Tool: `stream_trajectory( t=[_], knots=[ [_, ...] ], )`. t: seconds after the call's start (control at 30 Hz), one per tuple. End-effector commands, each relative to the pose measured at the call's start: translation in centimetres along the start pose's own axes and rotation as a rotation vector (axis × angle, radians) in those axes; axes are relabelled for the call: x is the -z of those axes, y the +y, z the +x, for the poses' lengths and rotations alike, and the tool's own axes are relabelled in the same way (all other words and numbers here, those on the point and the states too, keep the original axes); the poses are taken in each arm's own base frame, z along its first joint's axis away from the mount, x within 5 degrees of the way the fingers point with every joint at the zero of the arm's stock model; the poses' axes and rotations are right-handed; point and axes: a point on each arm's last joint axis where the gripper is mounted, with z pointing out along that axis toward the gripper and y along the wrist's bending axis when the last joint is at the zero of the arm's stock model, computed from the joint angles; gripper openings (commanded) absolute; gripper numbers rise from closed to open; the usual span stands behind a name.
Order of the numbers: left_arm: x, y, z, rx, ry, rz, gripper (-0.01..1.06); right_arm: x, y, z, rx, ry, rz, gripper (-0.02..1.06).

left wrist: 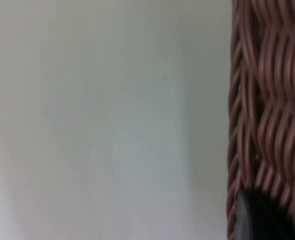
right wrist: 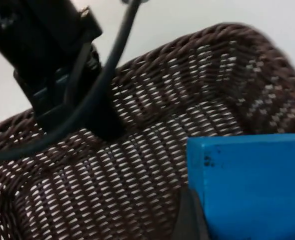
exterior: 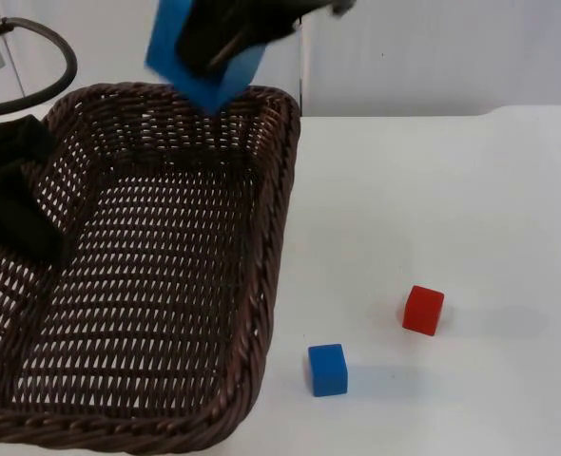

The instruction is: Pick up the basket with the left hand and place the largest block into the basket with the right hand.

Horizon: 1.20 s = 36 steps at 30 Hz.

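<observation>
The dark brown wicker basket (exterior: 282, 228) hangs above the table, raised towards the top camera. My left gripper (exterior: 16, 217) is shut on its left rim. The woven wall (left wrist: 267, 100) runs beside a black fingertip (left wrist: 260, 217) in the left wrist view. My right gripper (exterior: 216, 46) is shut on the largest blue block (exterior: 169, 49), held tilted in the air over the basket's far rim. In the right wrist view the blue block (right wrist: 252, 185) sits against a fingertip (right wrist: 188, 220), above the basket's open floor (right wrist: 147, 170), and the left arm (right wrist: 47, 60) is at the far rim.
A small blue block (exterior: 327, 370) lies on the white table (exterior: 471, 209) just right of the basket's near corner. A small red block (exterior: 423, 310) lies further right. The grey partition wall (exterior: 433, 47) stands behind.
</observation>
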Motion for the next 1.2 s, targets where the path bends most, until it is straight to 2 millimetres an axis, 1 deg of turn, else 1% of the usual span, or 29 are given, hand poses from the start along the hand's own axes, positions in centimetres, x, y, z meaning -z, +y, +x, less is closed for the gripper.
stream_trajectory(
  t=[0.0, 0.07, 0.1, 0.23, 0.3, 0.37, 0.4, 0.47, 0.5, 0.53, 0.57, 0.6, 0.63, 0.67, 0.7, 0.73, 0.77, 0.8, 0.83, 0.9, 0.97, 1.0, 1.07, 1.17],
  knots=[
    [0.4, -0.4, 0.0, 0.000, -0.011, 0.018, 0.00, -0.8, 0.5, -0.3, 0.007, 0.004, -0.013, 0.00],
    [0.4, -0.4, 0.0, 0.000, -0.011, 0.018, 0.00, -1.6, 0.4, 0.0, 0.000, 0.016, -0.017, 0.00],
    [0.4, -0.4, 0.0, 0.000, -0.011, 0.018, 0.00, -1.6, 0.4, 0.0, 0.000, 0.016, -0.017, 0.00],
    [0.4, -0.4, 0.0, 0.000, -0.011, 0.018, 0.00, -2.6, 0.2, 0.4, 0.001, 0.039, -0.020, 0.00],
    [0.4, -0.4, 0.0, 0.000, -0.011, 0.018, 0.00, -2.6, 0.2, 0.4, 0.001, 0.039, -0.020, 0.00],
    [0.4, -0.4, 0.0, 0.000, -0.011, 0.018, 0.00, -3.2, 0.1, 0.8, 0.001, 0.060, -0.024, 0.01],
    [0.4, -0.4, 0.0, 0.000, -0.011, 0.018, 0.00, -3.5, 0.1, 1.0, 0.000, 0.074, -0.028, 0.04],
    [0.4, -0.4, 0.0, 0.000, -0.011, 0.018, 0.00, -4.0, 0.0, 1.4, 0.006, 0.108, -0.034, 0.13],
    [0.4, -0.4, 0.0, 0.000, -0.011, 0.018, 0.00, -4.0, 0.0, 1.4, 0.006, 0.108, -0.034, 0.13],
    [0.4, -0.4, 0.0, 0.000, -0.011, 0.018, 0.00, -4.4, -0.1, 1.7, 0.008, 0.127, -0.036, 0.24],
    [0.4, -0.4, 0.0, 0.000, -0.011, 0.018, 0.00, -4.5, -0.1, 1.8, 0.007, 0.131, -0.038, 0.34],
    [0.4, -0.4, 0.0, 0.000, -0.011, 0.018, 0.00, -4.5, -0.1, 1.8, 0.007, 0.131, -0.038, 0.37],
    [0.4, -0.4, 0.0, 0.000, -0.011, 0.018, 0.00, -4.4, -0.1, 1.7, 0.008, 0.126, -0.035, 0.52],
    [0.4, -0.4, 0.0, 0.000, -0.011, 0.018, 0.00, -4.4, -0.1, 1.7, 0.008, 0.126, -0.035, 0.52],
    [0.4, -0.4, 0.0, 0.000, -0.011, 0.018, 0.00, -4.3, -0.1, 1.6, 0.007, 0.119, -0.033, 0.62],
    [0.4, -0.4, 0.0, 0.000, -0.011, 0.018, 0.00, -4.1, 0.0, 1.5, 0.007, 0.113, -0.034, 0.70],
    [0.4, -0.4, 0.0, 0.000, -0.011, 0.018, 0.00, -3.8, 0.0, 1.4, 0.009, 0.109, -0.034, 0.77],
    [0.4, -0.4, 0.0, -0.002, -0.010, 0.016, 0.00, -3.5, 0.1, 1.2, 0.011, 0.104, -0.034, 0.82],
    [0.4, -0.4, 0.0, -0.002, -0.010, 0.016, 0.00, -3.5, 0.1, 1.2, 0.011, 0.104, -0.034, 0.82],
    [0.4, -0.4, 0.0, -0.002, -0.010, 0.016, 0.00, -2.5, 0.2, 0.8, 0.023, 0.085, -0.023, 0.87],
    [0.4, -0.4, 0.0, -0.003, -0.010, 0.015, 0.00, -1.4, 0.2, 0.5, 0.056, 0.071, 0.004, 0.87],
    [0.4, -0.4, 0.0, -0.003, -0.010, 0.015, 0.00, -1.4, 0.2, 0.5, 0.056, 0.071, 0.004, 0.87],
    [0.4, -0.4, 0.0, -0.003, -0.010, 0.015, 0.00, -0.1, 0.2, 0.1, 0.078, 0.061, 0.021, 0.87],
    [0.4, -0.4, 0.0, -0.003, -0.010, 0.015, 0.00, 2.4, 0.6, -0.5, 0.099, 0.027, 0.036, 0.87]
  ],
)
